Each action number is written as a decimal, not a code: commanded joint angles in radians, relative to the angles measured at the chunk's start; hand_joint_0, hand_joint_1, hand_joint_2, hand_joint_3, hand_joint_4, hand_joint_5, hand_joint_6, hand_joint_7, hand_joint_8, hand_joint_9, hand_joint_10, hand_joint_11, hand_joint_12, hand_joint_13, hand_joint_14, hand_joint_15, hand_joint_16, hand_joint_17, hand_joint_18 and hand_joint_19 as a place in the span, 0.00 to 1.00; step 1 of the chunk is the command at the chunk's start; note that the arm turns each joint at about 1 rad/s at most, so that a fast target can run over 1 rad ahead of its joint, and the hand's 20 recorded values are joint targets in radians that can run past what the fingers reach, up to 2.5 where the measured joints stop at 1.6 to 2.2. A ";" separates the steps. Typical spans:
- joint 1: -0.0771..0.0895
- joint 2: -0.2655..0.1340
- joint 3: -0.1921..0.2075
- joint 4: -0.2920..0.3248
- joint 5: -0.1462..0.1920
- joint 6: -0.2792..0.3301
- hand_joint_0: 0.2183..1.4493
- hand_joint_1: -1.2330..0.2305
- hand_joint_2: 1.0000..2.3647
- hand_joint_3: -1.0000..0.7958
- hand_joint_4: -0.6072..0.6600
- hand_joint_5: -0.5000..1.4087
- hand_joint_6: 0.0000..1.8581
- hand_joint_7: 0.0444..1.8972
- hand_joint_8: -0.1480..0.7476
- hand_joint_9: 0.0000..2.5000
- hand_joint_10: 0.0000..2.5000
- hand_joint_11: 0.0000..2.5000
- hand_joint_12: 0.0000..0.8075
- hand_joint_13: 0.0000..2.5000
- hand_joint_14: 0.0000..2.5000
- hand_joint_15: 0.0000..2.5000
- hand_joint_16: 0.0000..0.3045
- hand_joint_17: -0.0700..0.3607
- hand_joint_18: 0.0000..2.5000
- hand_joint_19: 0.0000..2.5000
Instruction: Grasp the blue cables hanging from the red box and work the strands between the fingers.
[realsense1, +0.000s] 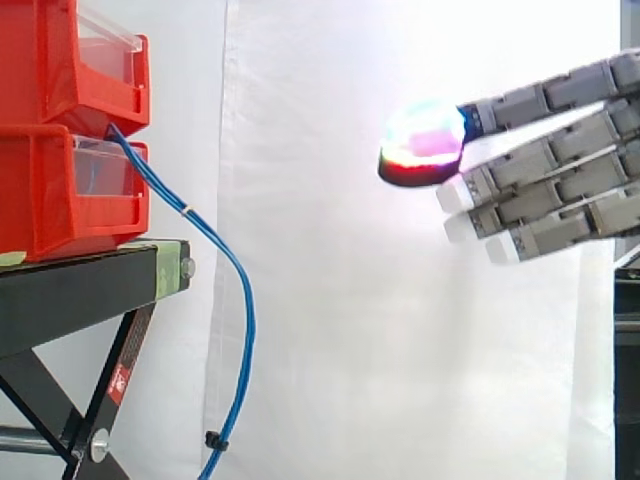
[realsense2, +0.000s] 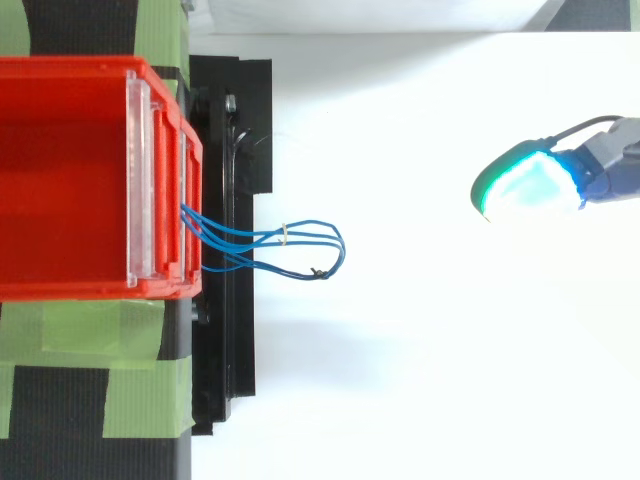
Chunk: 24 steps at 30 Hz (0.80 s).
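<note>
while the blue cables (realsense1: 248, 330) hang from the red box (realsense1: 60, 190) at left, my hand (realsense1: 560, 175) hovers well apart, fingers straight, close together, holding nothing.

Two red bins are stacked, an upper bin (realsense1: 60, 60) and a lower bin (realsense1: 50, 190), each with one clear front panel, and both sit on one black stand (realsense1: 80, 290). One bundle of blue cables (realsense1: 243, 300) hangs from them; its strands lie too close together to count, and it carries one white tie (realsense2: 284, 235) and one black clip (realsense1: 212, 439). There is one robot hand (realsense1: 560, 190).
</note>
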 joint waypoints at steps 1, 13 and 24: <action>0.011 -0.029 -0.039 0.072 0.042 0.003 0.39 0.49 0.00 0.00 0.67 0.11 0.00 0.36 0.60 0.12 0.00 0.09 0.50 0.00 0.00 0.08 0.25 0.56 0.00 0.00; 0.025 -0.284 -0.024 0.364 0.078 0.065 0.39 0.49 0.00 0.00 0.67 0.12 0.00 0.36 0.60 0.12 0.00 0.10 0.50 0.00 0.00 0.08 0.25 0.56 0.00 0.00; 0.028 -0.429 0.112 0.387 0.098 0.110 0.39 0.49 0.00 0.00 0.68 0.12 0.00 0.36 0.60 0.13 0.00 0.10 0.50 0.00 0.00 0.09 0.25 0.56 0.00 0.00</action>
